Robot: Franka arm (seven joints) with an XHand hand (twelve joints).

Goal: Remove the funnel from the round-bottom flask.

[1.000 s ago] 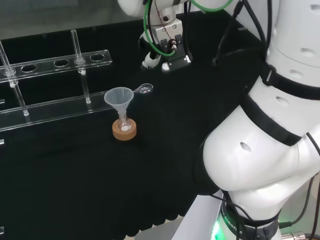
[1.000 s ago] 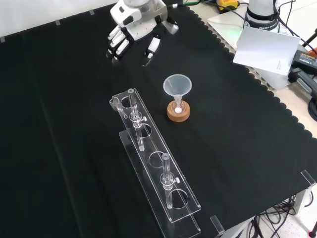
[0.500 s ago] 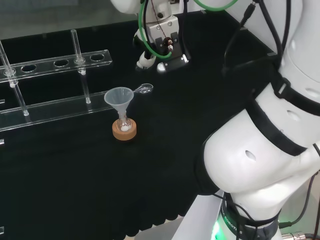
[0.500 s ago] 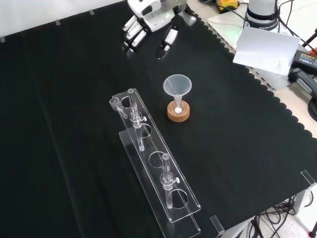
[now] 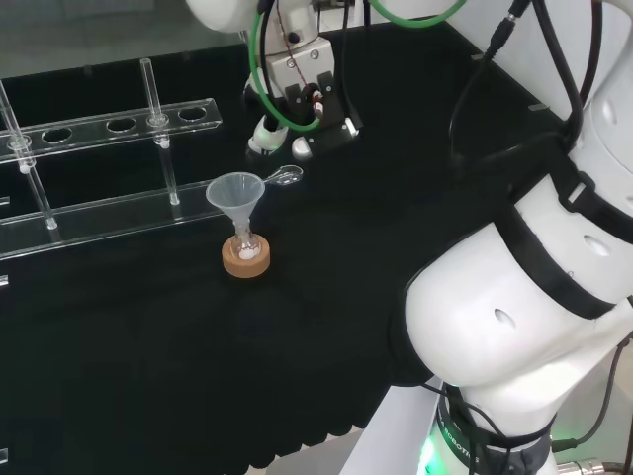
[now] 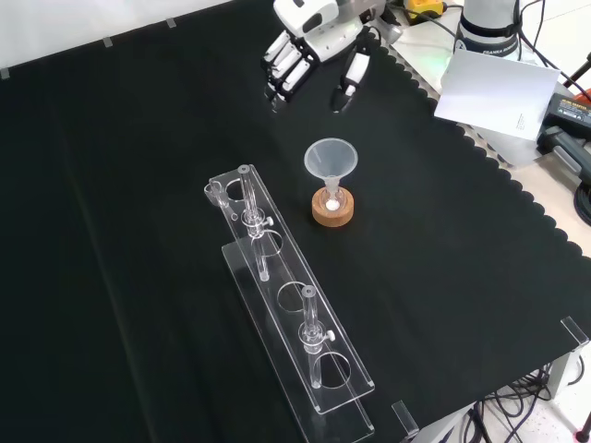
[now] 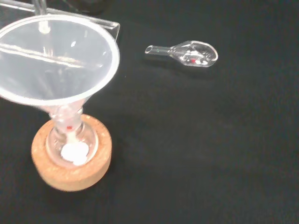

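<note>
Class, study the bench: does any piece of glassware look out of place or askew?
One small clear glass piece lies on its side on the bare cloth, beside the funnel and apart from the rack. The funnel sits upright in the round-bottom flask on its cork ring. Nothing looks spilled.

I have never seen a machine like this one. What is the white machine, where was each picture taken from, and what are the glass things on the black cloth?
The white shapes are one robot arm. Its robot hand has fingers like a person's; they are relaxed and hold nothing.

One picture looks over the arm from behind, one looks down from the front, and one comes from a camera at the wrist.

On the black cloth stands a small round-bottom flask in a cork ring, with a clear funnel in its neck. Something white lies in the flask. Beside it are a clear rack with glass tubes and a small clear spoon-like piece.
</note>
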